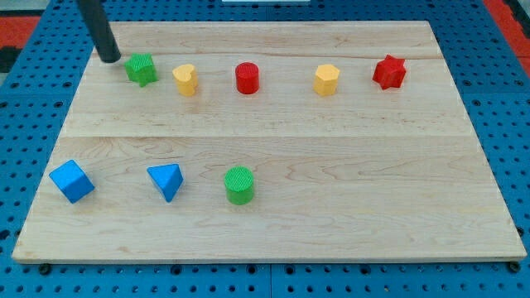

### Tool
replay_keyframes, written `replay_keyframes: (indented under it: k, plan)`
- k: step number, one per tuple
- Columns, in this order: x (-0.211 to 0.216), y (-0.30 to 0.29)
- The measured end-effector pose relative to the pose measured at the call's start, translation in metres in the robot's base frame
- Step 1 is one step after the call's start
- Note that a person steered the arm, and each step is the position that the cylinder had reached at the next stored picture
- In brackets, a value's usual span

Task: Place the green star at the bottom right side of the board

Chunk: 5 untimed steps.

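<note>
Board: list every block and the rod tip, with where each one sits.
My tip: just left of green star
Yellow heart, red cylinder, yellow hexagon, red star: top row
Blue cube, blue triangle, green cylinder: lower left

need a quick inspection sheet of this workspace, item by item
surface: pale wooden board lying on a blue pegboard table.
job's things: green star block near the view's top left corner, far from the bottom right.
clutter: yellow heart-like block, red cylinder, yellow hexagonal block and red star block in the top row; blue cube, blue triangular block and green cylinder in the lower row.
grippers: none; my tip sits just left of the green star, whether touching cannot be told.
cables: nothing seen.
surroundings: red patches at the view's top corners.
</note>
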State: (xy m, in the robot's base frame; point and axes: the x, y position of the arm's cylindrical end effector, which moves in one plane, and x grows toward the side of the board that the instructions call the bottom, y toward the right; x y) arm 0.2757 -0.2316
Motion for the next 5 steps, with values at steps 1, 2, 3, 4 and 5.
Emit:
replay_keyframes:
  k: [1, 2, 3, 4, 5]
  plan:
    - [0.017, 0.025]
    - [0.067, 0.046]
    - [0.107, 0.085]
    - [0.122, 0.141]
    - [0.171, 0.151]
